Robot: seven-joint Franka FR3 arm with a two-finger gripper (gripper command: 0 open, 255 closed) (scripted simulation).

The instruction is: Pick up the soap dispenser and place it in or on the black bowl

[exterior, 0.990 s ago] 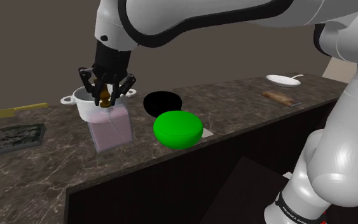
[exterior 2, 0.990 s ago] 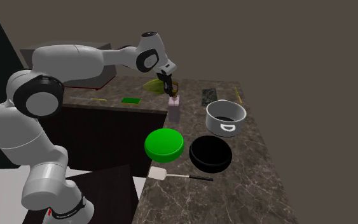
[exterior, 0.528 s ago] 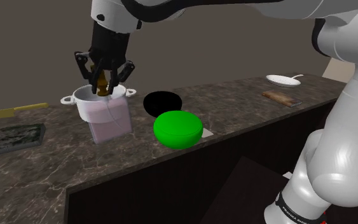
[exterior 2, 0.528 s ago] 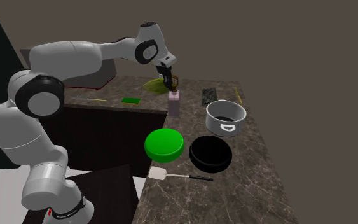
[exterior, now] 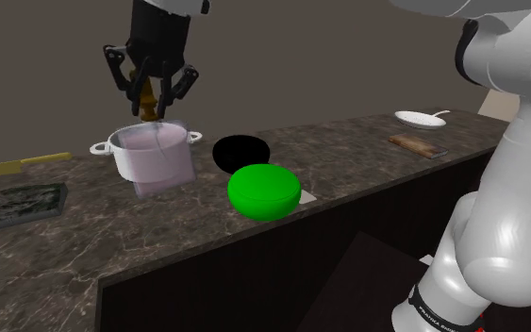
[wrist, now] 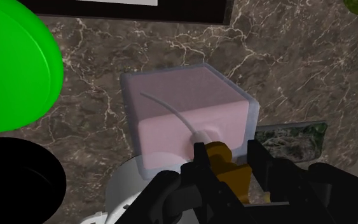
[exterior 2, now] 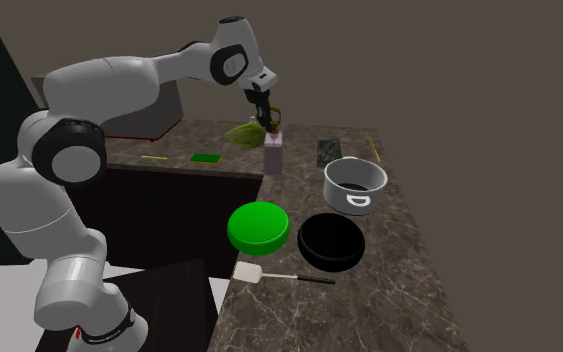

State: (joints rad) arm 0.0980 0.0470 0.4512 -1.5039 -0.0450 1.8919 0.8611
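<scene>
I've got the gripper [exterior: 150,102] up high at the shoulder view's left, pointing straight down. Its jaws are pinched in close on the brown pump head [wrist: 224,163] of the soap dispenser [exterior: 162,162]. In the wrist view the two black fingers [wrist: 199,158] press against that pump from either side, so the grip is on the neck, not the body.

The dispenser itself is a clear, boxy bottle of pale pink liquid. It hangs under the hand with a slight tilt, and its base looks lifted off the dark marbled counter [exterior: 65,231]. In the shoulder view it hangs in front of the white pot [exterior: 110,144] and overlaps it.

The black bowl [exterior: 241,151] sits on the counter to the dispenser's right in the shoulder view, apart from it. The green bowl [exterior: 264,191] is just in front of the black one, nearer the counter's edge.

In the second exterior view the gripper [exterior 2: 268,122] holds the dispenser [exterior 2: 273,156] at the far side of the counter. The two bowls lie side by side nearer the camera, green [exterior 2: 259,226] on the left and black [exterior 2: 331,241] on the right. The pot [exterior 2: 355,184] stands just beyond the black bowl, and a white-headed spatula [exterior 2: 269,274] lies nearest of all.
</scene>
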